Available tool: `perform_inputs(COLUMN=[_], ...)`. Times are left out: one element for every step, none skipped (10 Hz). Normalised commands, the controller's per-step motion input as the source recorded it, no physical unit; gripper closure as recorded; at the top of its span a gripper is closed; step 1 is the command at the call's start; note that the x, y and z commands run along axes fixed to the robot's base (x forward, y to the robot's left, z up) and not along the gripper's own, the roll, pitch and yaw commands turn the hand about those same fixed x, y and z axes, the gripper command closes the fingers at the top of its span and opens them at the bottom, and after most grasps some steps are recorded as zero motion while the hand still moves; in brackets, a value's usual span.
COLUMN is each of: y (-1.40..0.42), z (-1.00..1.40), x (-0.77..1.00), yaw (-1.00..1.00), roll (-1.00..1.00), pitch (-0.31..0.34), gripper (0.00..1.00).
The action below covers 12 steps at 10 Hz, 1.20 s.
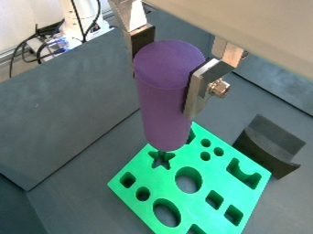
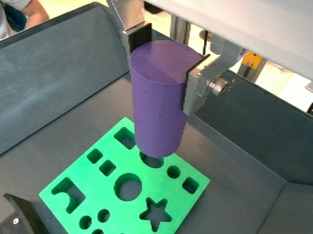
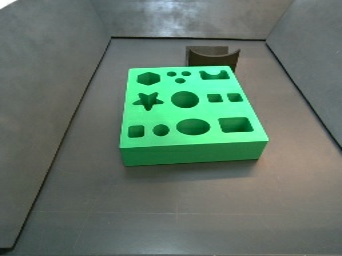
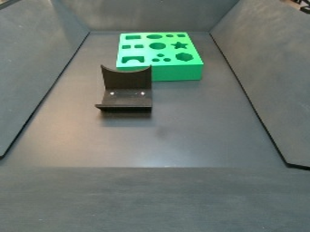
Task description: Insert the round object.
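My gripper (image 1: 171,64) is shut on a purple cylinder (image 1: 166,91), held upright between the silver fingers (image 1: 202,87); both wrist views show it, as does the gripper (image 2: 166,62) on the cylinder (image 2: 159,101). Below it lies the green block (image 1: 141,178) with cut-out holes, among them a large round hole (image 1: 189,180) and a star hole (image 1: 160,157). The cylinder's lower end hangs above the block near the star hole and hides part of it. Both side views show the block (image 3: 194,150) (image 4: 158,65) with nothing above it; gripper and cylinder are out of those views.
The dark fixture (image 3: 211,52) stands on the floor just beyond the block; it also shows in a side view (image 4: 123,91) and in both wrist views (image 1: 272,142) (image 2: 15,215). Sloping dark walls (image 3: 54,120) enclose the floor.
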Motion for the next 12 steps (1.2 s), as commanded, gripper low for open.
perform_inputs(y=[0.15, 0.17, 0.17, 0.18, 0.35, 0.35, 0.26, 0.12, 0.07, 0.12, 0.19, 0.18], z=[-1.00, -1.00, -1.00, -1.00, -1.00, -1.00, -1.00, -0.83, -0.82, -0.71, -0.61, -0.51], x=[0.41, 0.35, 0.35, 0.21, -0.11, -0.33, -0.31, 0.00, 0.40, 0.49, 0.31, 0.24], yaw=[0.00, 0.00, 0.00, 0.00, 0.00, 0.00, 0.00, 0.00, -0.01, -0.05, -0.01, -0.02], roll=[0.00, 0.00, 0.00, 0.00, 0.01, 0.00, -0.05, -0.17, -0.15, -0.17, -0.16, -0.13], pitch=[0.014, 0.000, 0.000, 0.000, -0.007, -0.031, -0.041, -0.073, 0.000, 0.060, 0.039, 0.036], gripper=[1.00, 1.00, 1.00, 1.00, 1.00, 1.00, 1.00, 1.00, 1.00, 1.00, 1.00, 1.00])
